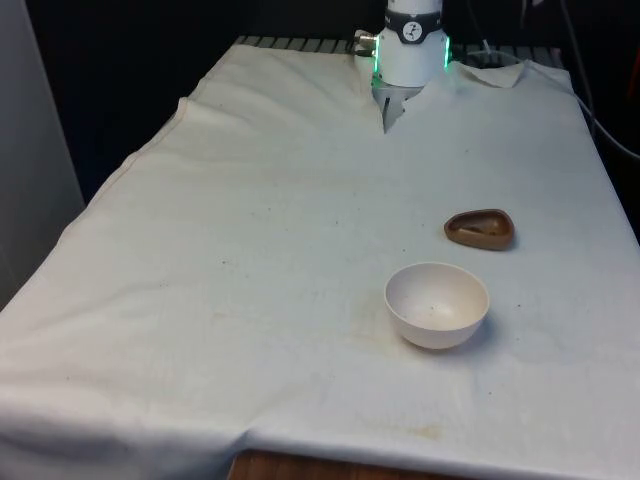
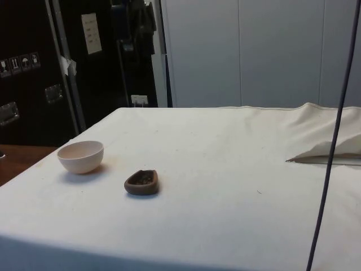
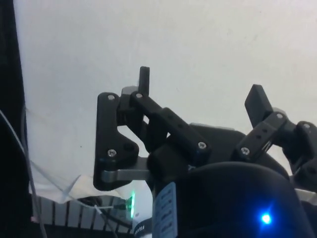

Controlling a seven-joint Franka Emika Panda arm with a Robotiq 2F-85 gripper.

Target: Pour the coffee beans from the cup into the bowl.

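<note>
A small brown cup (image 1: 480, 229) lies low on the white cloth toward the front view's right, with dark coffee beans inside it (image 2: 141, 181). A white bowl (image 1: 437, 304) stands upright just nearer the table's front edge than the cup, a short gap between them; its inside looks bare. In the side view the bowl (image 2: 80, 156) sits to the left of the cup. My gripper (image 3: 200, 87) hangs high over bare white cloth, open, its black fingers (image 3: 144, 79) spread wide with nothing between them.
The arm's white base (image 1: 413, 45) stands at the table's far end, beside a raised fold of cloth (image 2: 330, 149). A thin black cable (image 2: 333, 141) hangs down in the side view. Bare wood (image 1: 300, 468) shows under the cloth's front edge.
</note>
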